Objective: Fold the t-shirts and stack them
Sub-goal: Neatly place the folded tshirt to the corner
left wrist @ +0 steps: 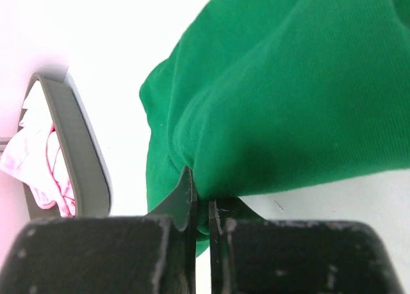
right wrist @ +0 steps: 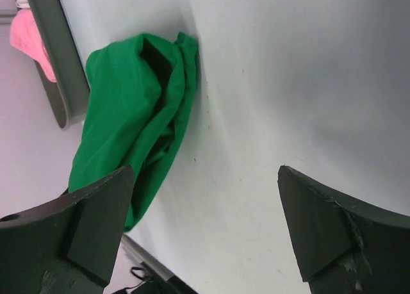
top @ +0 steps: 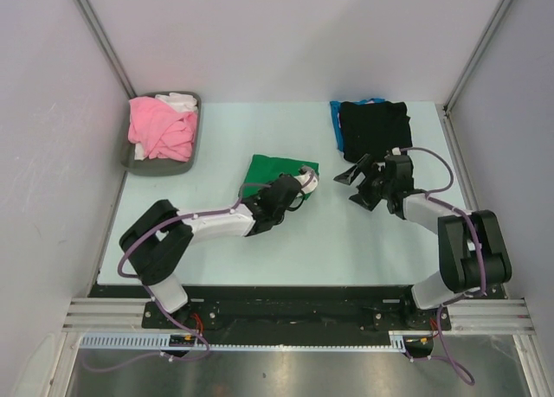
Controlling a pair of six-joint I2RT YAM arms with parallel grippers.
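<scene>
Two hands differ: left hand [left wrist: 202, 207] is pinched tight on the bright green cotton t-shirt [left wrist: 288, 82]; right hand [top: 359, 187], at its three o'clock, gapes empty. Best lift slowly, keeping the cloth taut.

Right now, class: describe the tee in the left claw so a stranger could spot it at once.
Start at the pale table. Near its middle, the left claw pinches a bunched tee. It alone is bright green, not pink or black.
</scene>
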